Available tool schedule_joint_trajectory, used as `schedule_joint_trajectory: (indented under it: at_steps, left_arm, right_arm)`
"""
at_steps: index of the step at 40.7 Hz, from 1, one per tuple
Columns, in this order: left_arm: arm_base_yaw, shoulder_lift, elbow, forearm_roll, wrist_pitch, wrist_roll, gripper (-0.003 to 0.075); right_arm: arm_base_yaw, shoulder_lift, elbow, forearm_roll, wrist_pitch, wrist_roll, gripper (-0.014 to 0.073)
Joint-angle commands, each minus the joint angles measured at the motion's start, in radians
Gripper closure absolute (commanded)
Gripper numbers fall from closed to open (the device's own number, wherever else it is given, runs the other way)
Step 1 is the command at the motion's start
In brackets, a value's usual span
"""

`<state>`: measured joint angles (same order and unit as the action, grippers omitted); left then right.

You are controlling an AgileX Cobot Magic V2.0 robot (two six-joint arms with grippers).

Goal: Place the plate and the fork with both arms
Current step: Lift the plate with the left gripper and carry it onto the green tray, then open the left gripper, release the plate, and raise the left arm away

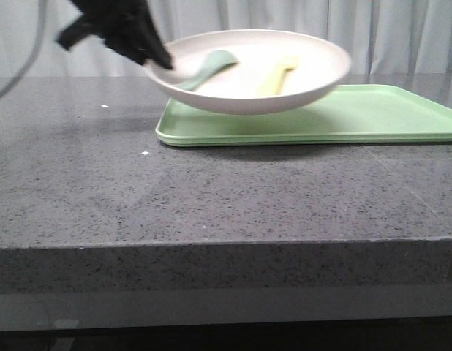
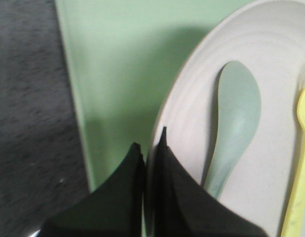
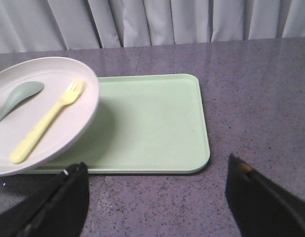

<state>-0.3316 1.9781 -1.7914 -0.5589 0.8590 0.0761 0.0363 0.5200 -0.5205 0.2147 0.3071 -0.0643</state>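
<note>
The cream-white plate (image 1: 284, 88) hangs tilted above the left end of the light-green tray (image 1: 372, 113). My left gripper (image 1: 156, 57) is shut on the plate's left rim, one finger on each side of it, as the left wrist view (image 2: 148, 148) shows. The pale yellow fork (image 1: 276, 75) and a grey-green spoon (image 1: 210, 67) lie inside the plate (image 3: 54, 133). The fork (image 3: 46, 121) also shows in the right wrist view. My right gripper (image 3: 155, 185) is open and empty above the bare table, near the tray's near edge (image 3: 157, 165). It is out of the front view.
The grey speckled table (image 1: 211, 190) spreads in front and to the left of the tray. A white curtain (image 1: 401, 36) hangs behind. The spoon (image 2: 234, 133) lies beside the fork (image 2: 300, 168) in the plate (image 2: 192, 123).
</note>
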Motion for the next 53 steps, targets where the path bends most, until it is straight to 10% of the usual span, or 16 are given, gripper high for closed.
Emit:
schedule_joint_trajectory:
  at_steps: [1,36,53]
  left_arm:
    - [-0.043,0.025,-0.141,-0.034,-0.015,-0.076,0.0738]
    - [-0.081,0.187,-0.340,0.075,-0.019,-0.384,0.0732]
    - [-0.081,0.185,-0.361,0.075,0.033,-0.305,0.0422]
  right_arm:
    - [0.001,0.008,-0.040,-0.007,-0.069,-0.004,0.0002]
    - [0.001,0.008,-0.040,-0.007,-0.069,-0.004,0.0002]
    - [0.001,0.008,-0.040,-0.007,-0.069,-0.004,0.0002]
